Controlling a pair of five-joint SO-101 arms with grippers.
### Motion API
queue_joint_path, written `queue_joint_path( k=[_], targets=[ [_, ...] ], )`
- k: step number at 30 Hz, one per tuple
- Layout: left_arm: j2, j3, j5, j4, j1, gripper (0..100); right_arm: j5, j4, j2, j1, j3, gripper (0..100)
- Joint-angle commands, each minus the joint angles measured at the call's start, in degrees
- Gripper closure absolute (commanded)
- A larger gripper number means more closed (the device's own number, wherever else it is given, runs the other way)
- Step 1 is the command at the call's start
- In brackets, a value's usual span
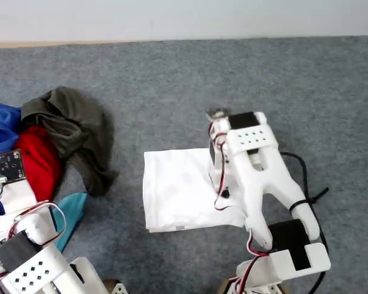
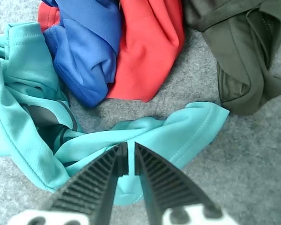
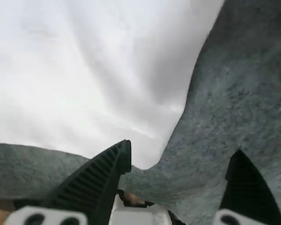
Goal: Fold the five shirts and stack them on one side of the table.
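We find white shirt (image 1: 178, 190) part-folded, heap (image 1: 43, 153) of four unfolded; right gripper (image 3: 182, 147) wide open, empty; left gripper (image 2: 129, 147) near-closed, hold unclear

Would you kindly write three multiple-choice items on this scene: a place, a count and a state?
1. Where does the white shirt lie? A. Flat, apart from the heap. B. On top of the heap. C. Held in the air.
2. How many shirts form the heap? A. Two. B. Four. C. Six.
3. The right gripper is: A. shut on the white shirt. B. shut on nothing. C. open.
Key: 1 A, table shows between them. 2 B, blue shirt, red shirt, olive shirt, teal shirt. 3 C, its jaws stand wide apart.
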Motion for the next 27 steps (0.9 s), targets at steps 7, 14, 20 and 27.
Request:
queue_joint_path(
  k=[7,14,20,27],
  targets=[
    [-0.3,-0.4,-0.2,-1.2,-0.2,97,-0.2,-1.8,-2.6,-1.7,2.2,67.1],
    [-0.3,-0.4,-0.2,-1.2,-0.2,97,1.0,-7.7,-2.6,-1.7,4.5,67.1],
    [-0.3,-0.4,-0.2,-1.2,-0.2,97,1.0,-13.2,-2.6,-1.5,9.4,72.9],
    [-0.3,-0.4,-0.2,-1.2,-0.2,97,0.6,-17.7,-2.6,-1.7,13.2,81.8]
  ],
)
